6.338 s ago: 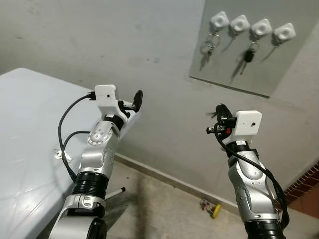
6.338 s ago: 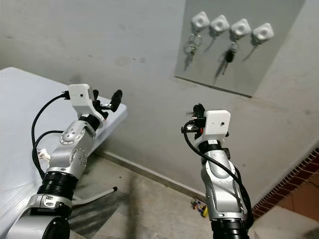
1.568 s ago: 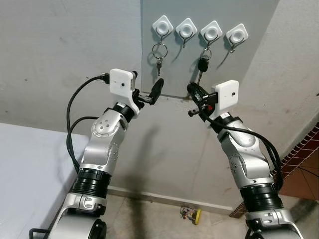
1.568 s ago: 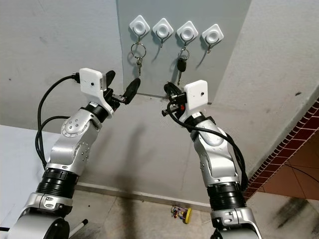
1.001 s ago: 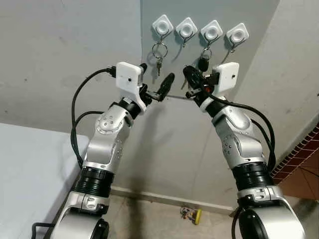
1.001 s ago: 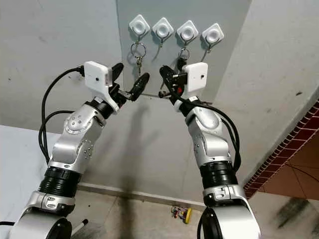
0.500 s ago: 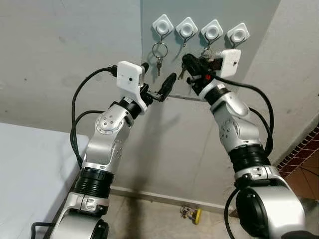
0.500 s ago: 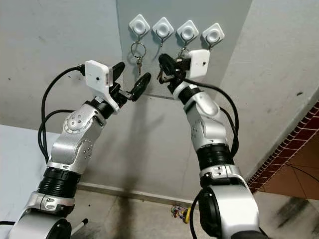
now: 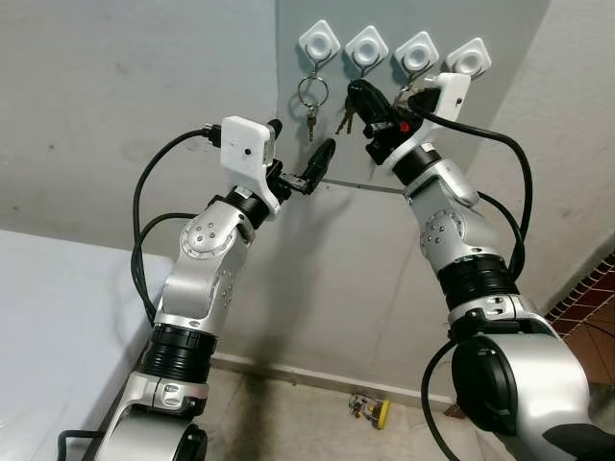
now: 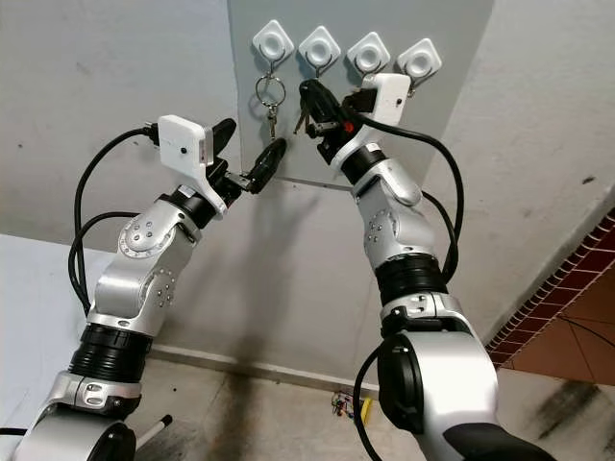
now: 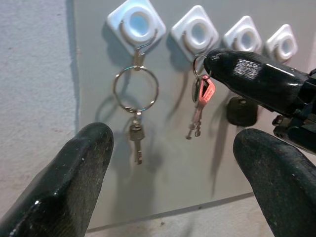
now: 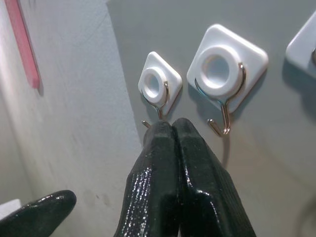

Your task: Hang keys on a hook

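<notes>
Pink-tagged keys (image 11: pixel 198 101) pinched at right gripper (image 9: pixel 357 97) fingertips, beside second hook (image 11: pixel 197 33).

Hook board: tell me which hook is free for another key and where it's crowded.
Free: the rightmost hook, beside the black car key on the third; also the bare board under the keys. Crowded: the second hook, where the right tool pinches the pink-tagged keys, with the first hook's key ring close beside and the open left tool below.
</notes>
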Tool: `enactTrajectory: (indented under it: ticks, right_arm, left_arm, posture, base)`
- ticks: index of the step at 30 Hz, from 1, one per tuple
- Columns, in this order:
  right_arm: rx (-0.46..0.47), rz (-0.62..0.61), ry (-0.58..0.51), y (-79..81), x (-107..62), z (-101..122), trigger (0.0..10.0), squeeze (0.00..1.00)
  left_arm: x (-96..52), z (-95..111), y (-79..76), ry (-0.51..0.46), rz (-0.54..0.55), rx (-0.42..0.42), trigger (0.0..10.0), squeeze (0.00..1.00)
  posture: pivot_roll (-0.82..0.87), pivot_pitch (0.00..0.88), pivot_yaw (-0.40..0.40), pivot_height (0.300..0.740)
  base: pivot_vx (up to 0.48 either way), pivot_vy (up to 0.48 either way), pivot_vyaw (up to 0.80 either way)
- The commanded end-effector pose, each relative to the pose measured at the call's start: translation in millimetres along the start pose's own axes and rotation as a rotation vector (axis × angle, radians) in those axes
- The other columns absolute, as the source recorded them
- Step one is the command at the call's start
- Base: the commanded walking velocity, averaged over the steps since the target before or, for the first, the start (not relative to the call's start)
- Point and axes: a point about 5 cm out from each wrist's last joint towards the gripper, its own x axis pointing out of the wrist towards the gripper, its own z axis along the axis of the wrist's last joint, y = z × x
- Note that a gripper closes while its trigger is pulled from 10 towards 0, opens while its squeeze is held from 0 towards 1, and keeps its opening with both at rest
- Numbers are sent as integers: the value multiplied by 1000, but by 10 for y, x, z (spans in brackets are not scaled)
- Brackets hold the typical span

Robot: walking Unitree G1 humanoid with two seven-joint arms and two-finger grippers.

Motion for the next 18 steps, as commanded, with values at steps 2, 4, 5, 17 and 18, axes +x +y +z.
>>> enactTrajectory:
  ticks: [2, 4, 5, 17, 18]
  right_arm:
    - [36, 11, -61, -3, 53, 123, 10000, 0]
    - [128, 2, -109, -35, 37, 162, 10000, 0]
    - [139, 0, -115, -40, 34, 167, 10000, 0]
    - [444, -26, -216, -126, -132, 91, 10000, 0]
    - [463, -34, -211, -130, -144, 68, 10000, 0]
  left_arm:
    - [3, 43, 3, -8, 5, 9, 10000, 0]
    - [3, 44, 2, -8, 5, 7, 10000, 0]
    - [3, 43, 2, -8, 6, 7, 10000, 0]
    - [24, 44, -11, -6, -1, 0, 10000, 0]
    - [26, 45, -13, -6, -2, 0, 10000, 0]
  posture:
    - [64, 0, -64, 732]
    - [63, 0, -64, 732]
    - [63, 0, -64, 732]
    - [45, 0, -50, 732]
    - [45, 0, -50, 732]
  base:
    - [0, 0, 0]
    - [0, 0, 0]
    - [0, 0, 0]
    - [0, 0, 0]
    - [0, 0, 0]
